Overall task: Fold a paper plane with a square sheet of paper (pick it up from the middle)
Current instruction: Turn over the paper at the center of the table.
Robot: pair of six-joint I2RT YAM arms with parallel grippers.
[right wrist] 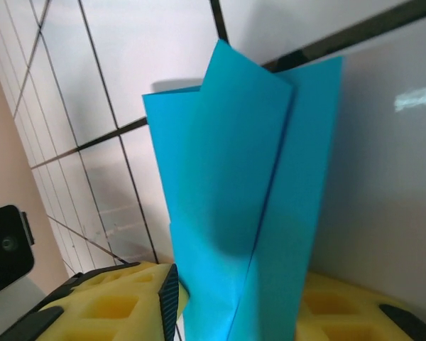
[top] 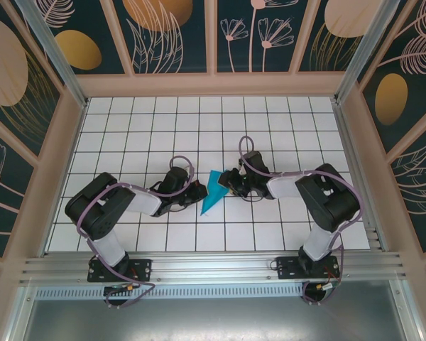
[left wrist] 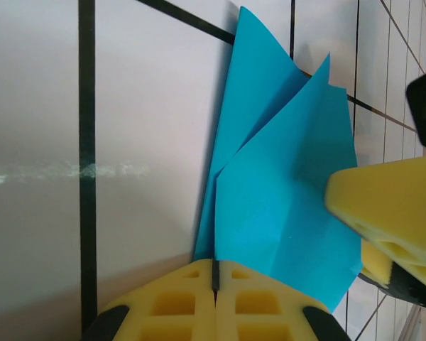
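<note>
Mid-table [top: 128,128], a little toward the near edge: your two grippers meet over the blue plane [top: 213,192], its point aimed at the near edge. Your left gripper [top: 197,193] has its yellow fingers [left wrist: 192,305] pressed fully together, the plane's folded edge caught in the seam. Your right gripper [top: 228,186] stands about half open, its fingers [right wrist: 113,305] either side of the paper; you cannot tell whether they touch it.
</note>
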